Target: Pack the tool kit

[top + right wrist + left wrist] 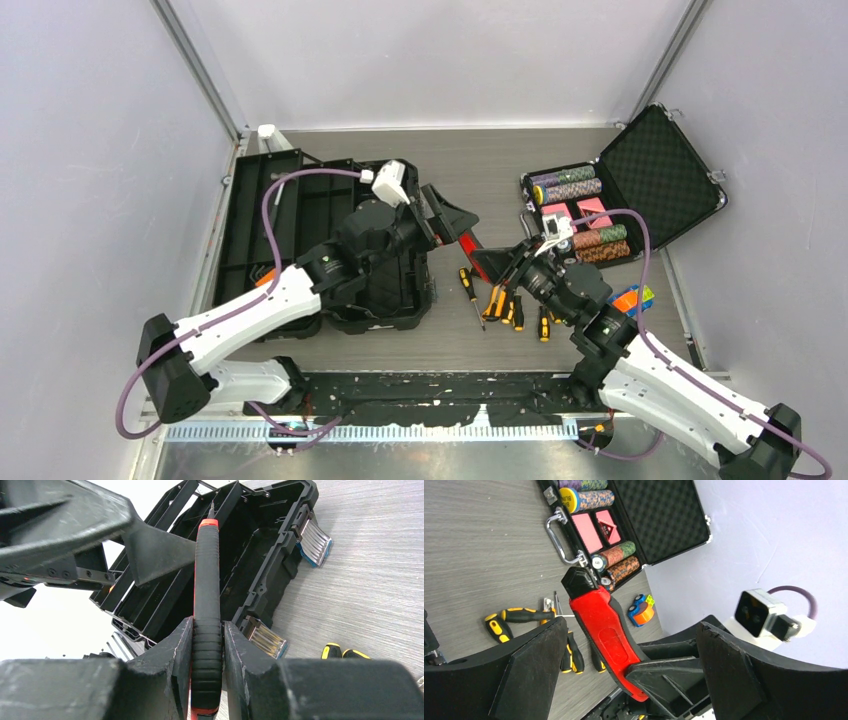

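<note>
R fingers [172, 650] were pinched on a red-black tool [206, 580], 1 pad on each side of its ribbed black grip, so the R gripper [206, 630] was closed only as far as the handle allowed. We couldn't tell which tool it was. In the right wrist view it ran straight out from the fingers w/ a red band and a thin tip at the far end, over the open toolbox [260, 545].

L gripper [631, 626] stood wide open w/ nothing held. The same tool [604, 630] passed through the gap btwn its 2 pads [531, 675], red body tilted, black cap uppermost. We saw no pad touching it.

From the top, the L gripper [450, 220] and R gripper [515, 262] met near mid-table, a red sliver of the tool [472, 243] btwn them, just right of the toolbox [300, 200]. The box lay open at left, lid thrown back to the left, base partly under the L arm. 2 clear latches [315, 542] w/ blue edges hung on the side nearest the R wrist camera.

Several yellow-black screwdrivers [500, 305] lay loose on the table [480, 160] just below the R gripper, outside the box.

Further right sat an open chip case [640, 170], foam lid up, chip rolls and pink cards inside. A small blue-orange toy [630, 298] lay near the R arm, below the case.
</note>
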You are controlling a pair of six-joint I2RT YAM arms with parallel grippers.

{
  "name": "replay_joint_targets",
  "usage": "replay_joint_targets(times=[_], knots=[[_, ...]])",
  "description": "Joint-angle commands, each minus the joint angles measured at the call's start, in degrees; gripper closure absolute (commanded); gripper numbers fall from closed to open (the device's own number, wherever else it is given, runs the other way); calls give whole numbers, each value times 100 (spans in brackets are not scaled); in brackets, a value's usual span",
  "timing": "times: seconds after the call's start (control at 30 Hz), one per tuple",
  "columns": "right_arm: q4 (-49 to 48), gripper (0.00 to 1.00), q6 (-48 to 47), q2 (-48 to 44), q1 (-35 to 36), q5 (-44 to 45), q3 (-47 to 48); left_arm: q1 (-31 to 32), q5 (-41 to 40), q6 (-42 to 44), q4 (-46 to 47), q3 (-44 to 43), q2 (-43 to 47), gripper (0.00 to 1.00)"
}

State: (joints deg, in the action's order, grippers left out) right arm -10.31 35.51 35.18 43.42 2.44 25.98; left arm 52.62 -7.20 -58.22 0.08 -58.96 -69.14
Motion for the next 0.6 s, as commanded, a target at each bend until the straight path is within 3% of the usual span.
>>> replay_joint_targets(times=[0.0, 0.13, 0.37, 0.57], knots=[[-730, 95, -266, 67, 234, 442, 52, 115, -313, -79, -193, -216, -157, 1], [-799, 95, -350, 151, 349, 557, 32, 141, -431, -109, -373, -183, -240, 2], [-832, 95, -486, 270, 469, 628, 21, 143, -288, -56, -356, -325, -451, 23], [-865, 95, -596, 330, 620, 668, -20, 143, -290, -14, -356, -358, -559, 32]])
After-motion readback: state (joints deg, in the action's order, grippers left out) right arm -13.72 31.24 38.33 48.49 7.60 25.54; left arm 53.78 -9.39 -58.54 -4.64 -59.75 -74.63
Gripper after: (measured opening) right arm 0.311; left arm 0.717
